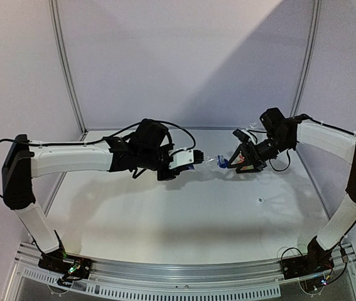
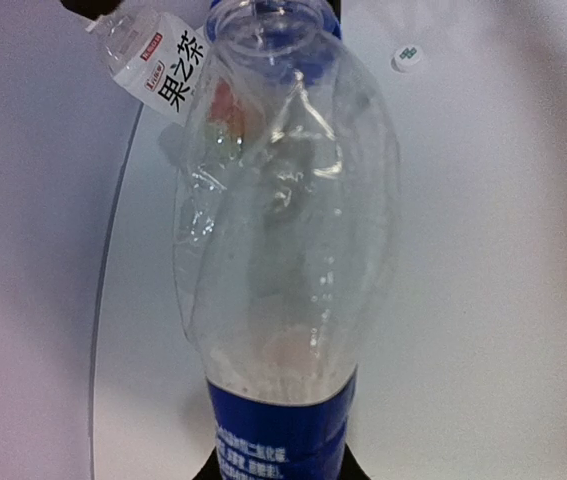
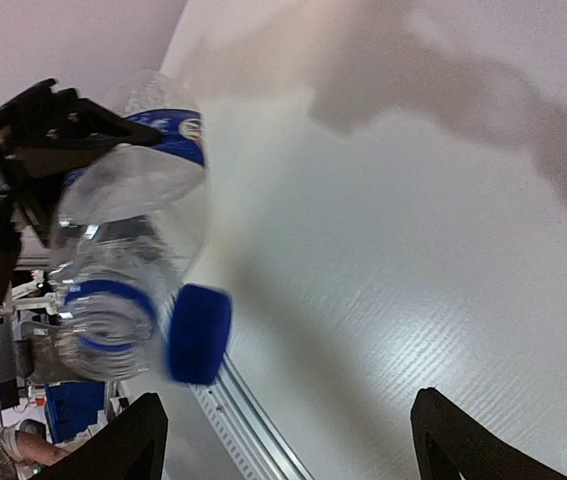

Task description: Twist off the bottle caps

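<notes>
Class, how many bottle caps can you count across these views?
2. The blue cap is loose beside the mouth of the bottle in the left hand; the white cap lies on the table. Another could be hidden.

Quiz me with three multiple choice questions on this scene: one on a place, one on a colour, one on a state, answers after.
1. Where is the white cap? A on the table. B on a bottle. C in the right gripper.
2. What colour is the loose cap beside the Pepsi bottle neck? A red. B blue. C green.
3. How is the Pepsi bottle neck? A capped. B open. C taped over.
Answers: 1 A, it lies alone on the table. 2 B, it shows plain blue in the right wrist view. 3 B, only a blue ring circles it.
</notes>
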You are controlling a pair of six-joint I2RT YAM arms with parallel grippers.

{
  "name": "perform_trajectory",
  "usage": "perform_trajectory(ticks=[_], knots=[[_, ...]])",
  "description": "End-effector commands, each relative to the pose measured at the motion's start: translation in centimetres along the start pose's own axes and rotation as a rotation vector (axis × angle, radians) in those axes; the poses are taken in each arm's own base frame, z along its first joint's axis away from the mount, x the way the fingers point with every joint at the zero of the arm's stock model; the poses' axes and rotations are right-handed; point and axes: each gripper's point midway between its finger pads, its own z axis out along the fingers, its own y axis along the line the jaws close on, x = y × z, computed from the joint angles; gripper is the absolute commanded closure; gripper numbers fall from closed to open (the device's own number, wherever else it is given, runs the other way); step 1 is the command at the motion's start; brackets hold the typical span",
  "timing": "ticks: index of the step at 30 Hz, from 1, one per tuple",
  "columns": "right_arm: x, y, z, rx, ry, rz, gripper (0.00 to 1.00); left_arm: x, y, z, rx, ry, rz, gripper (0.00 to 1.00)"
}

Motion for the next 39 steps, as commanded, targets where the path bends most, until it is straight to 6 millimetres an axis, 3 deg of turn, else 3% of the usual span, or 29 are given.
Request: perform_trajectory(ticks=[1, 15, 17, 20, 24, 32, 35, 39], knots=[[1.3, -3.2, -0.4, 0.177, 0.025, -0.028, 0.13, -2.3, 0.9, -1.2, -0.034, -0.079, -0.003, 1.00], [1.3, -3.1, -1.3, 0.224, 0.007, -0.092, 0.11, -1.0, 0.0, -1.0, -0.019, -0.047, -0.011, 1.00], [1.1, -2.1, -1.5, 0.188, -0.002, -0.119, 0.11, -0.7, -0.1, -1.1, -0.020, -0.038, -0.013, 1.00], [0.3, 1.5, -2.5, 0.066, -0.026, -0.231, 0.11, -0.6, -0.1, -1.2, -0.026, -0.037, -0.027, 1.00], [-1.6, 4.7, -4.2, 0.015, -0.098, -0.366, 0.11, -0.7, 0.4, -1.3, -0.039, -0.042, -0.071, 0.98], [-6.9, 6.8, -5.3, 0.000, -0.202, -0.371, 0.14, -1.9, 1.5, -1.5, -0.041, -0.078, -0.173, 0.94], [-7.0, 6.2, -4.4, -0.003, -0.176, -0.346, 0.15, -2.2, 1.9, -1.4, -0.045, -0.088, -0.211, 0.94], [-5.7, 6.3, -2.9, -0.025, -0.119, -0.346, 0.15, -2.6, 2.2, -1.3, -0.046, -0.098, -0.256, 0.94]])
